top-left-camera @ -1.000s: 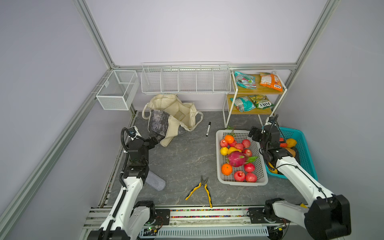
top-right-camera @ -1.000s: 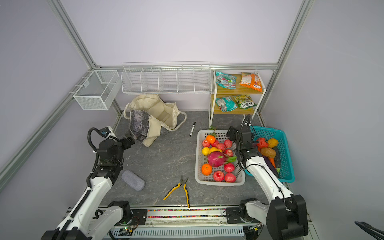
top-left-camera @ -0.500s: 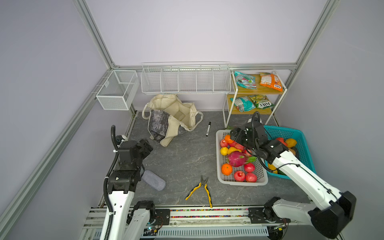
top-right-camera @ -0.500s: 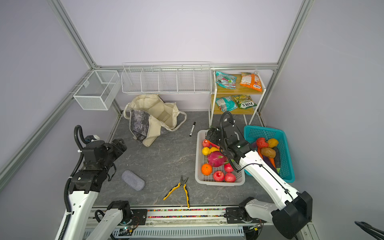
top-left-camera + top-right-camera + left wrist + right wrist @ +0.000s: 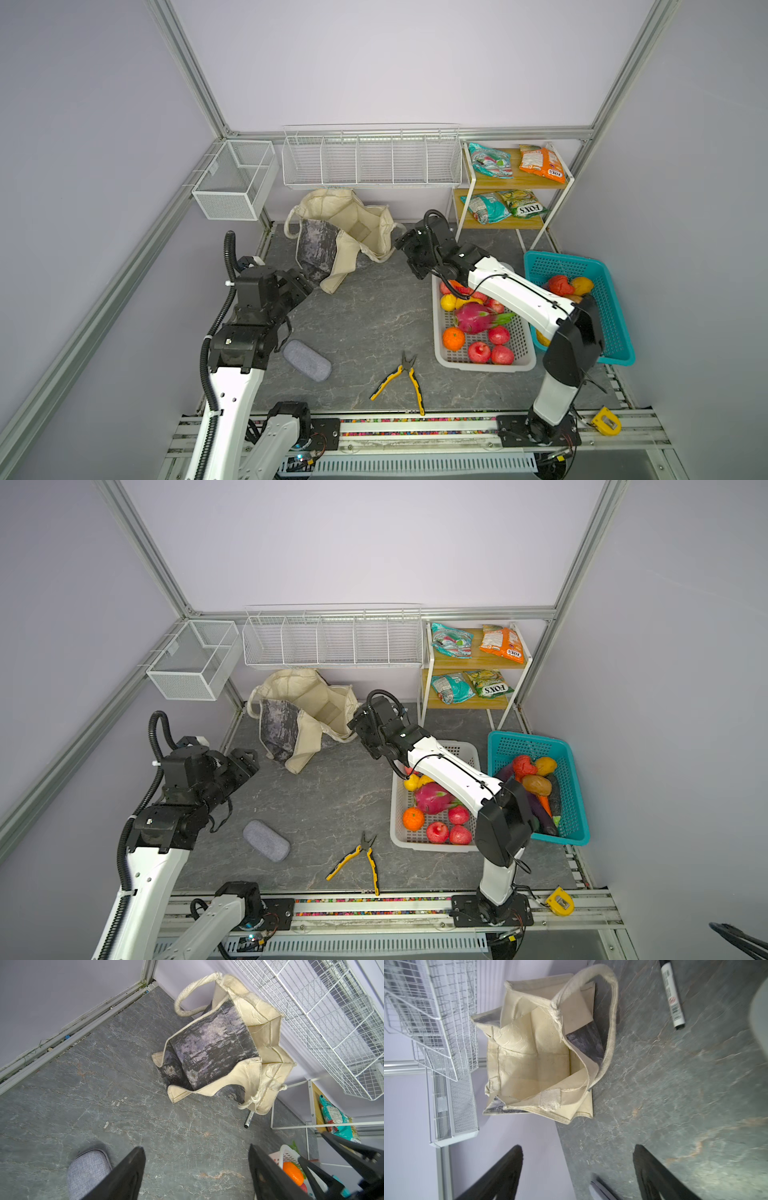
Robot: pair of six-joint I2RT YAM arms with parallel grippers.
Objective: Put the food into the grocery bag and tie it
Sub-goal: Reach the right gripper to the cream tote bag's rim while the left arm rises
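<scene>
I have both arms facing the grocery bag. It sits slumped at eleven o'clock on the tabletop, close to the back wall, with its mouth open and nothing inside. The left gripper is at the bag's seven o'clock, jaws apart and empty. The right gripper is at its three o'clock, jaws apart and empty.

The dragon fruit, apples and oranges lie in the white basket at four o'clock. The packets are on the shelf at one o'clock.

Risks, as I judge them:
- The soft rim may fold shut under a careless pinch.
- A jaw may snag the strap handle.
- A nudge may tip the bag.
</scene>
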